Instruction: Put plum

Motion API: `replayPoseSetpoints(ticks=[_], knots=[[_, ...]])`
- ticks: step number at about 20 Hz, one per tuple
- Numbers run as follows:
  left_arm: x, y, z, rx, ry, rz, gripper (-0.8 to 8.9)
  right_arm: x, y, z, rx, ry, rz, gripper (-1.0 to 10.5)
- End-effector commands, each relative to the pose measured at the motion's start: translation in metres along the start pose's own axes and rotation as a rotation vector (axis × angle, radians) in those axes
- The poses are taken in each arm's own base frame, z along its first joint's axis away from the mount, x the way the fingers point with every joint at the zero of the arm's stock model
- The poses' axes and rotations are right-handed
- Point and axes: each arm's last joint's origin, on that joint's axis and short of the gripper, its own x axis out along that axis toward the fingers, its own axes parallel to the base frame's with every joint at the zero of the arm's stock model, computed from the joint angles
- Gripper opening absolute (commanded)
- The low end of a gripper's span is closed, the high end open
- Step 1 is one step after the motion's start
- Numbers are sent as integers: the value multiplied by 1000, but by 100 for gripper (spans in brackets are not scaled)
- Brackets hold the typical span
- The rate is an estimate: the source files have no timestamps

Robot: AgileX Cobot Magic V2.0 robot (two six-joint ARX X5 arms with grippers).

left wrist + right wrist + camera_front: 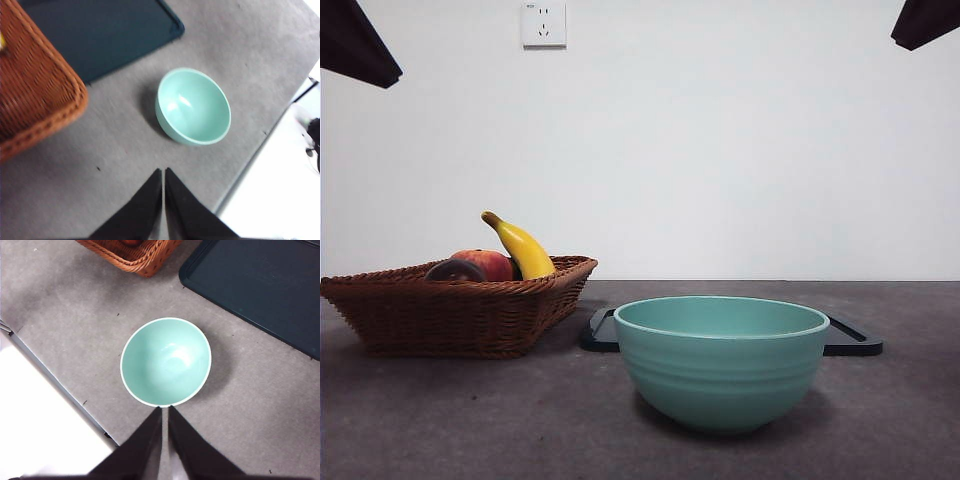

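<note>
- Lay in woven brown wicker basket (450,310) near tabletop's left edge: dark maroon plum (455,270), yellow banana (523,247), red apple (490,263).
- Stood mid-tabletop: round mint-green ceramic bowl (721,360).
- Hovered high, jaws together: left gripper (163,175), right gripper (165,412).

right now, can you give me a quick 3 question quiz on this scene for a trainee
1. True or false: the green bowl has fruit in it.
2. Which holds the banana? A) the wicker basket B) the bowl C) the dark tray
3. Fill in: both grippers, left and right, are ____ and hold nothing.

Key
1. False: the wrist views show it empty.
2. A. The banana leans in the basket beside a red-orange apple and a dark fruit, likely the plum.
3. shut
</note>
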Motion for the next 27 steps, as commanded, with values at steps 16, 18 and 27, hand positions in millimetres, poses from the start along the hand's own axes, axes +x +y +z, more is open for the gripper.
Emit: replayPoseSetpoints(ticks=[16, 18, 27], knots=[[-31, 18, -69, 469, -798, 757, 8, -2, 2, 4, -22, -18, 8, 12], [-17, 27, -91, 426, -768, 795, 7, -2, 2, 4, -22, -18, 8, 12], [11, 45, -141, 330, -714, 846, 7, -2, 2, 4, -22, -18, 8, 12]])
